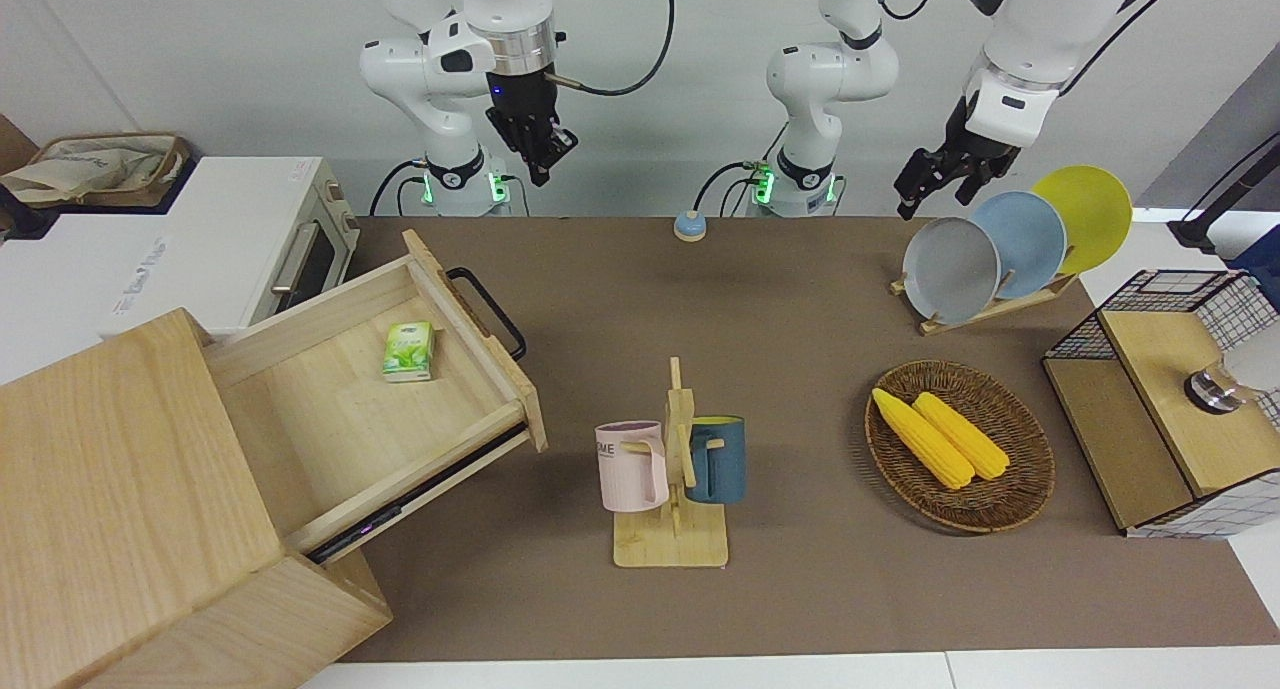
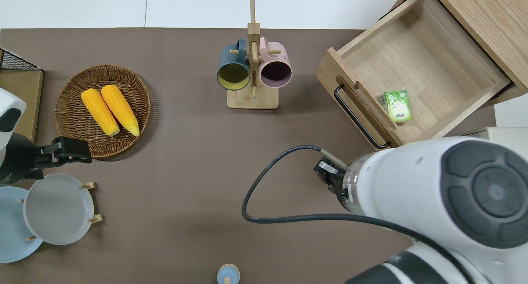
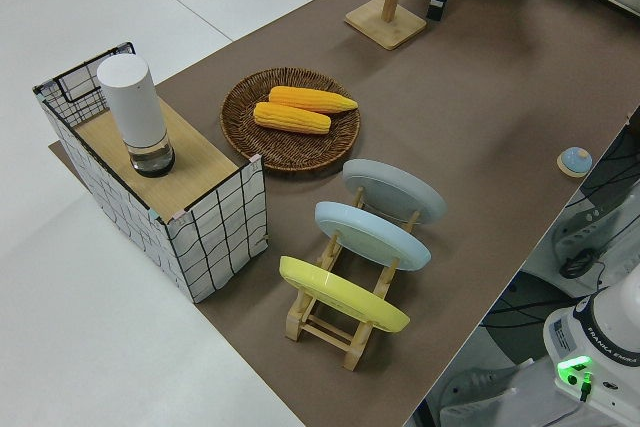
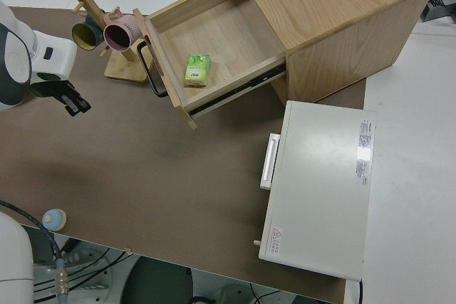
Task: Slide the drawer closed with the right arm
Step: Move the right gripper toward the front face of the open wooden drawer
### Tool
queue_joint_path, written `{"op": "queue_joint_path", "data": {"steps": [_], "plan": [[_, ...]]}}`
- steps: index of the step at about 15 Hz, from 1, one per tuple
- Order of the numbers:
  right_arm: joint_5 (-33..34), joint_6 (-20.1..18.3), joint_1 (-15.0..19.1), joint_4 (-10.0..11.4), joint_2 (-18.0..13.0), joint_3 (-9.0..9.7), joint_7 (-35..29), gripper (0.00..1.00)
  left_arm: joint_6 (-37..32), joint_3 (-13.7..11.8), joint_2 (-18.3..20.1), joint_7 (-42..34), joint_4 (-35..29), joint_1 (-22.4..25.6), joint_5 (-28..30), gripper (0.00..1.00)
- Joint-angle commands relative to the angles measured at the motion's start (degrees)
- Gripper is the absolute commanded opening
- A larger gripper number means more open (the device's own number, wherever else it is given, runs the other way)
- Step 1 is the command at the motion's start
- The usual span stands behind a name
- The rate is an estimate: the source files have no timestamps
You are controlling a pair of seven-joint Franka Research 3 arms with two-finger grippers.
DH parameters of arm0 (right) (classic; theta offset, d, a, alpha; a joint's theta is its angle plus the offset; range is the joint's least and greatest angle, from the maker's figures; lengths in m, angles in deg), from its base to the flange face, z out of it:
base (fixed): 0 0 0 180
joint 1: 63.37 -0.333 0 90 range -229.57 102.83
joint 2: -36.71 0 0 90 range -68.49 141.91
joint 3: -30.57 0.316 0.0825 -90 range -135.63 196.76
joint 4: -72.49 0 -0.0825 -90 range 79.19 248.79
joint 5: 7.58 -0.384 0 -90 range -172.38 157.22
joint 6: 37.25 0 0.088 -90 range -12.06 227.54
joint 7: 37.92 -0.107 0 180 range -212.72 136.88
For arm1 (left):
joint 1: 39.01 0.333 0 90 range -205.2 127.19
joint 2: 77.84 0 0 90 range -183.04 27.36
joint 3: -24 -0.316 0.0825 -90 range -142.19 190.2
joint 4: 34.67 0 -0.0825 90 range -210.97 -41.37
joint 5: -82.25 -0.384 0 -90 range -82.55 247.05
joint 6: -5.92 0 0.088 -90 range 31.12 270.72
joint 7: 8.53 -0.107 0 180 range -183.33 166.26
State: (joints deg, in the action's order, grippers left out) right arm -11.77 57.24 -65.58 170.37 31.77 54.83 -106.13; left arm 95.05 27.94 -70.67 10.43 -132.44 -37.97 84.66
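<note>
The drawer (image 1: 330, 409) (image 2: 420, 61) (image 4: 221, 40) stands pulled well out of the pale wooden cabinet (image 1: 120, 469) (image 4: 328, 12) at the right arm's end of the table. Its black loop handle (image 1: 490, 309) (image 2: 357, 117) (image 4: 151, 69) faces the middle of the mat. A small green box (image 1: 409, 351) (image 2: 397, 106) lies inside, close to the front panel. My right gripper (image 1: 535, 149) (image 2: 326, 172) (image 4: 71, 101) hangs in the air over the brown mat, a short way from the handle's robot-side end and touching nothing. The left arm is parked, its gripper (image 1: 915, 194) (image 2: 76, 152) holding nothing.
A white toaster oven (image 1: 230, 239) (image 4: 320, 183) stands beside the cabinet, nearer to the robots. A mug rack (image 1: 672, 469) (image 2: 252, 69) with two mugs stands mid-table. Toward the left arm's end are a corn basket (image 1: 1000, 514), a plate rack (image 1: 1000, 249) and a wire-mesh box (image 1: 1170, 389).
</note>
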Motion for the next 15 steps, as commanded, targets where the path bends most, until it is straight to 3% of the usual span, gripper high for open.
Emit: {"op": "queue_joint_path", "data": {"steps": [1,3,7,15], "plan": [[0.06,8.15,-1.04,7.23,-0.33,0.08,-3.68,0.000,-0.97,-0.25,0.48,-0.51,0.21,-0.07,0.05,0.99],[1.11,9.74,-1.13,8.47,0.20,0.08,-3.59,0.000,-0.89,-0.25,0.48,-0.51,0.21,-0.07,0.05,0.99],[3.13,11.06,-0.87,8.56,1.52,0.08,-3.94,0.000,-0.97,-0.25,0.48,-0.51,0.21,-0.07,0.05,0.99],[9.64,14.84,0.72,7.25,8.90,-0.10,-3.77,0.000,-0.97,-0.25,0.48,-0.51,0.21,-0.07,0.05,0.99]]}}
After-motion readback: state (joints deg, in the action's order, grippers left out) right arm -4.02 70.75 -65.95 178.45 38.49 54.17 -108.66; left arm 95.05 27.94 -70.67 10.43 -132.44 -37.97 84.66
